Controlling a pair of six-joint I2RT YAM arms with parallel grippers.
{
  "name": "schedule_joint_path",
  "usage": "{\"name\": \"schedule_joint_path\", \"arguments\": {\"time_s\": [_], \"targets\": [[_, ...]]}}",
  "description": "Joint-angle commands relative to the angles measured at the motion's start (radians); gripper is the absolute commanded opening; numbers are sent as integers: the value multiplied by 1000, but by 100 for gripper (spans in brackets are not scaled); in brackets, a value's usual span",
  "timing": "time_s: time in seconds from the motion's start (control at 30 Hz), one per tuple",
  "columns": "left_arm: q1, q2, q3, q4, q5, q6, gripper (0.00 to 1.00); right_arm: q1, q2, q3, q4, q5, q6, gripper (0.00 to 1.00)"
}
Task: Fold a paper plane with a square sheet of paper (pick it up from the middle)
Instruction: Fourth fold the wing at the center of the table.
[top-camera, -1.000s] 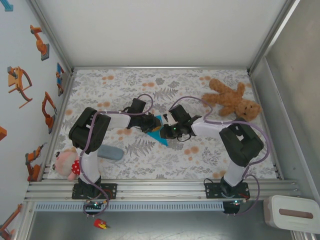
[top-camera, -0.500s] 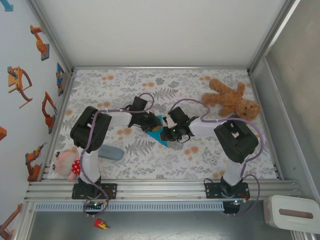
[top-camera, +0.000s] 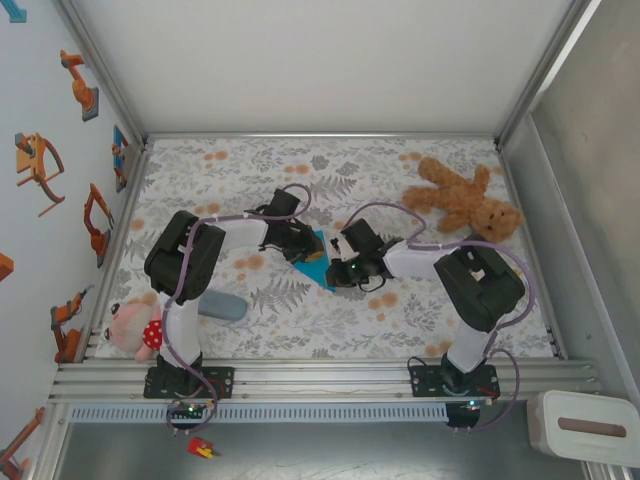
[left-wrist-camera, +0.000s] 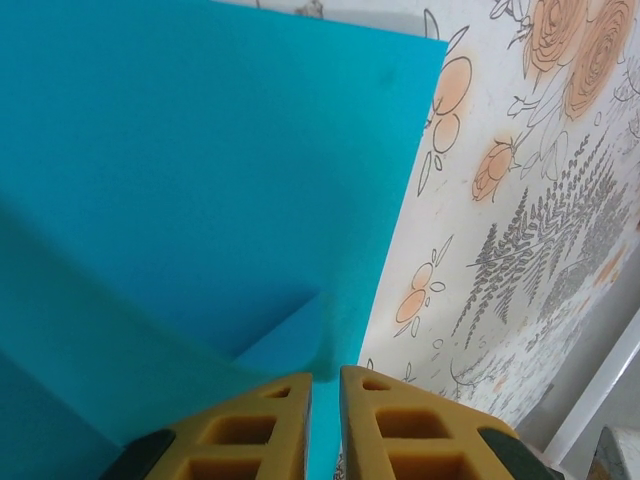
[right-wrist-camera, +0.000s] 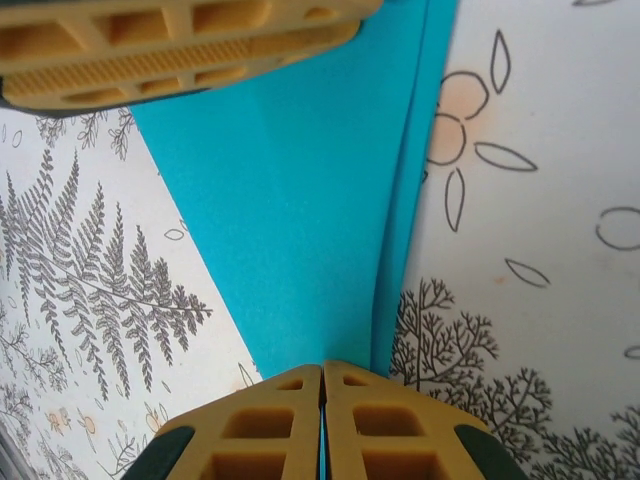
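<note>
The turquoise square sheet of paper (top-camera: 323, 272) lies folded in layers with a pointed near end, at the middle of the floral table. My left gripper (top-camera: 303, 248) comes at it from the left. In the left wrist view its yellow fingers (left-wrist-camera: 260, 420) rest on the paper (left-wrist-camera: 200, 180), and the left gripper (left-wrist-camera: 326, 378) is part open. My right gripper (top-camera: 338, 268) comes from the right. It is shut at the paper's edge (right-wrist-camera: 300, 220) in the right wrist view, where the right gripper (right-wrist-camera: 323, 368) faces the left gripper's finger (right-wrist-camera: 170, 40).
A brown teddy bear (top-camera: 465, 200) lies at the back right. A grey-blue oblong case (top-camera: 220, 305) and a pink doll (top-camera: 130, 325) lie at the near left. Metal frame rails (top-camera: 320, 372) border the floral table (top-camera: 400, 320).
The left gripper rests on the paper and the right gripper slides along its edge. The right gripper has shifted slightly toward the near side and the left arm has edged a little to the right.
</note>
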Motion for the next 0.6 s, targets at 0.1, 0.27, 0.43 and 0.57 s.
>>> {"name": "schedule_joint_path", "arguments": {"time_s": [0.1, 0.27, 0.43, 0.57], "targets": [[5, 83, -26, -152, -124, 10, 16, -1, -50, -88, -68, -31, 17, 8], [6, 79, -27, -154, -122, 11, 16, -1, -107, -134, -106, -23, 19, 8], [5, 71, -28, -151, -118, 15, 16, -2, -157, -138, -142, 8, 10, 8], [3, 66, -27, -146, -111, 17, 16, -11, -213, -118, -136, 50, 9, 8]]}}
